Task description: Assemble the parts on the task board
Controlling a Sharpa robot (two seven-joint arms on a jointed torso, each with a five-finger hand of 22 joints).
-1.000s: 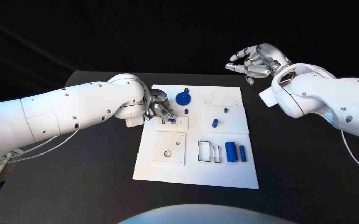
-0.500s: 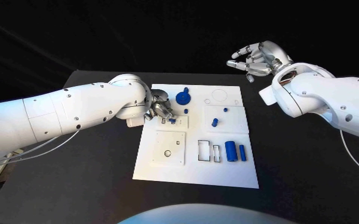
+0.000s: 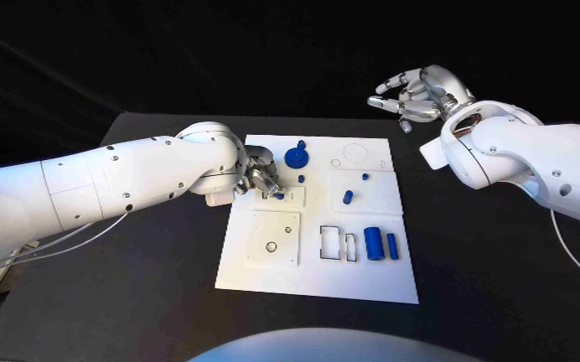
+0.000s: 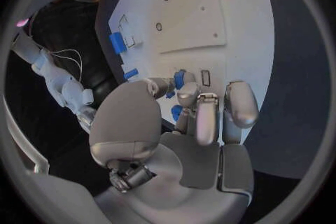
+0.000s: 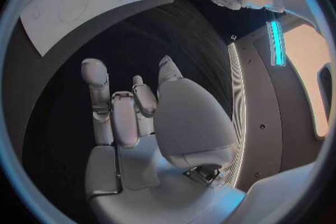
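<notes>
From my remote seat, the head camera looks steeply down from above the near edge of the black table [image 3: 484, 295], taking in the whole flat white rectangular task board [image 3: 317, 282] at centre, the left arm entering from 9 o'clock and the right from 3 o'clock. The left wrist fisheye sits close behind the silver many-fingered left hand [image 4: 189, 117] and faces down at the board [image 4: 231, 17] at near range. The right wrist fisheye, behind the silver right hand [image 5: 140, 117], looks from farther off across the table to the board's [image 5: 63, 17] far end, so all three views share the board.
</notes>
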